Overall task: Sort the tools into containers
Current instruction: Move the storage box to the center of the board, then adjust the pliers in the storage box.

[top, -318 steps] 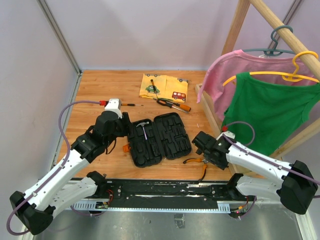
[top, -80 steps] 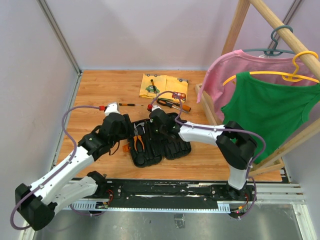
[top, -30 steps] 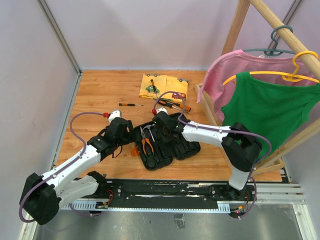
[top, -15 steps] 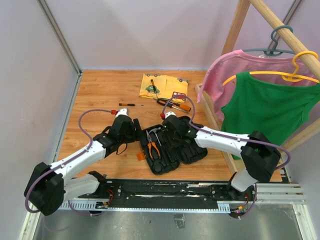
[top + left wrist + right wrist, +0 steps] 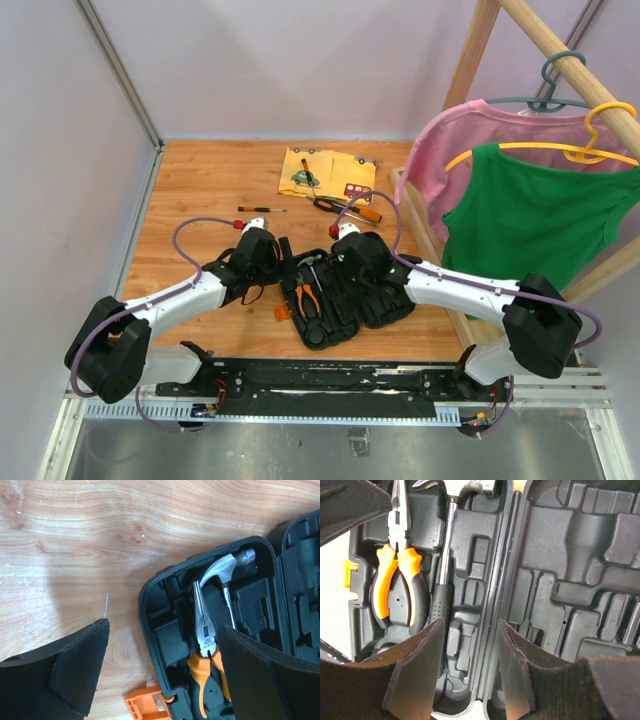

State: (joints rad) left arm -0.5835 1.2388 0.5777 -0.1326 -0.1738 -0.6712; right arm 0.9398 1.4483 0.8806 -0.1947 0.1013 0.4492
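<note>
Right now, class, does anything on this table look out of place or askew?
Yes: the tool case sits skewed to the table edge, and screwdrivers lie outside it, one on the yellow cloth. The hammer and pliers lie inside.

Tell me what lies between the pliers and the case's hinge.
The hammer, lying lengthwise in its own slot, sits between the pliers and the hinge. The right wrist view shows it.

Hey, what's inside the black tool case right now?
A claw hammer and orange-handled pliers lie in one half; the other half's visible slots look empty. The right tool covers some slots.
</note>
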